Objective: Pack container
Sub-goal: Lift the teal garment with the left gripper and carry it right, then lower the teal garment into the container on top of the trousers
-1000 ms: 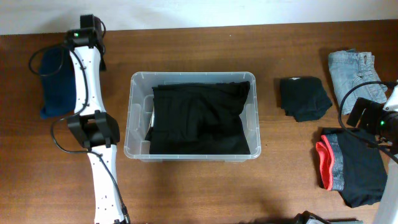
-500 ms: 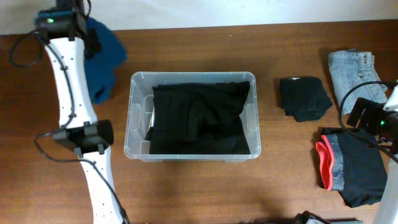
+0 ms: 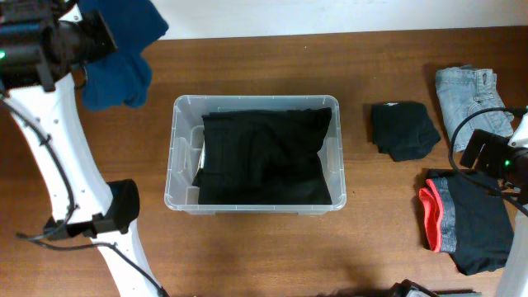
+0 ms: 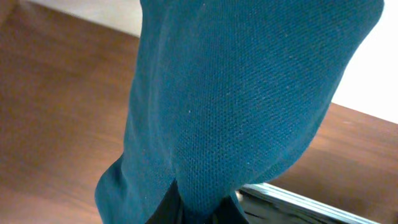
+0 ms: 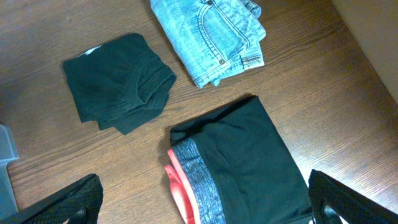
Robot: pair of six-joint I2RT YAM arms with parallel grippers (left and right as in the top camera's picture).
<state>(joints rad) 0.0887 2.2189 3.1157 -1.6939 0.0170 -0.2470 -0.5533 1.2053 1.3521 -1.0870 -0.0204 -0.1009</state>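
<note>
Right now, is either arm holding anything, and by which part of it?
Yes. The left jaws are shut on the blue knit garment, pinching a bunched fold; which part of it cannot be told. The right jaws stand open, empty.

Overhead: even, soft light from above, no harsh glare. The brown surface (image 3: 396, 247) reads clean, with only a faint shadow under the container (image 3: 256, 206) and small highlights on its clear rim. The black clothes (image 3: 264, 157) inside go near solid black, with little fold detail. The wall strip (image 3: 330, 16) along the top is nearly blown out. The left arm (image 3: 49, 165) sits close to the lens, bright white and a bit soft.

Left wrist: the blue cloth (image 4: 249, 93) fills the frame. Its weave is sharp in the middle, the background wood is blurred and the top right is washed out white.

Right wrist: sharp and evenly lit, the jeans (image 5: 211, 37) seams crisp, soft shadows at the folds. The right hand (image 5: 202, 199) shows its fingers (image 5: 56, 202) dark in the bottom corners with no detail.
</note>
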